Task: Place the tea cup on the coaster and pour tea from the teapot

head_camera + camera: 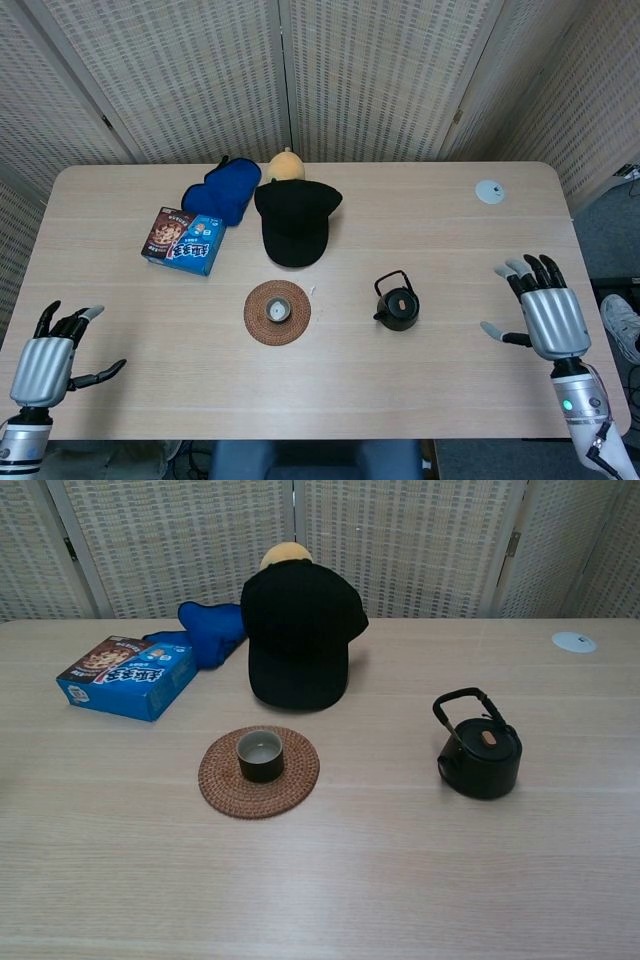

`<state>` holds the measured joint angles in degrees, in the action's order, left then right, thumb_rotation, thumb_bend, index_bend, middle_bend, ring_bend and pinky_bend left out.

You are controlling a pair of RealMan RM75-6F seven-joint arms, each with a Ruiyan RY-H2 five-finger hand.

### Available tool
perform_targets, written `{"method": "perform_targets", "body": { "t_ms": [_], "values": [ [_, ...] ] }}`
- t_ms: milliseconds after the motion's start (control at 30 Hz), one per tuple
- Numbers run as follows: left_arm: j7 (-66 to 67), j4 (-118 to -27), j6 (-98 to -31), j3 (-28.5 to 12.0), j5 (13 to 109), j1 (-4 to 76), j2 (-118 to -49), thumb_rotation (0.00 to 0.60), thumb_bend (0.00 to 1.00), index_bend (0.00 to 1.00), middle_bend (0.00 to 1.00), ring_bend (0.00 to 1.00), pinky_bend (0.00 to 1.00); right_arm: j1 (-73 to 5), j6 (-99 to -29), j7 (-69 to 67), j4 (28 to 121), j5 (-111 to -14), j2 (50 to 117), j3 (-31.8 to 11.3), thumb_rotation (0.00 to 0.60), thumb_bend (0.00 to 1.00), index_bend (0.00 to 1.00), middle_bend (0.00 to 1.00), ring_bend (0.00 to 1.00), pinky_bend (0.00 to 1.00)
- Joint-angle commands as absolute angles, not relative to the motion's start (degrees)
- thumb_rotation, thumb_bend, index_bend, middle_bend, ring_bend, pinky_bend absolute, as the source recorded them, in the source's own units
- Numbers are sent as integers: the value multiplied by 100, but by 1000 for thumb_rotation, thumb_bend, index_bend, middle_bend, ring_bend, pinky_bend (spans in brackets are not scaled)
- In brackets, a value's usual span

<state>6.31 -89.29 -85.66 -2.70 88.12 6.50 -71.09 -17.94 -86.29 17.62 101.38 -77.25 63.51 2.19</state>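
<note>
A small dark tea cup (pixel 278 310) (pixel 259 756) stands upright in the middle of a round woven coaster (pixel 260 322) (pixel 217 779). To its right the black teapot (pixel 398 308) (pixel 482 757) sits on the table by itself, handle raised. My right hand (pixel 545 315) hovers open near the table's right edge, well away from the teapot, fingers spread and empty. Down at the near left corner my left hand (pixel 48 358) is open too, holding nothing. Neither hand shows in the chest view.
Behind the coaster lie a black cap (pixel 296 222) (pixel 299 645), a blue cloth item (pixel 223 192) (pixel 208 633) and a blue snack box (pixel 184 240) (pixel 127 676). A yellow object (pixel 286 165) peeks from behind the cap. A small white disc (pixel 489 192) (pixel 574 641) lies at the far right.
</note>
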Motion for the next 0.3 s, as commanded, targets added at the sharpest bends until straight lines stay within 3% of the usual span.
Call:
{"method": "perform_targets", "body": {
  "t_ms": [33, 300],
  "values": [
    [669, -8959, -8565, -256, 8831, 658, -7113, 113, 62, 188, 233, 294, 39, -1422, -8915, 1514, 10088, -7926, 6236, 379, 361, 0, 240, 228, 92, 107],
    [858, -9149, -8546, -243, 8858, 692, -7087, 111, 62, 187, 233, 294, 39, -914, -9095, 1089, 9873, -8037, 6282, 450, 360, 0, 240, 229, 92, 107]
  ]
}}
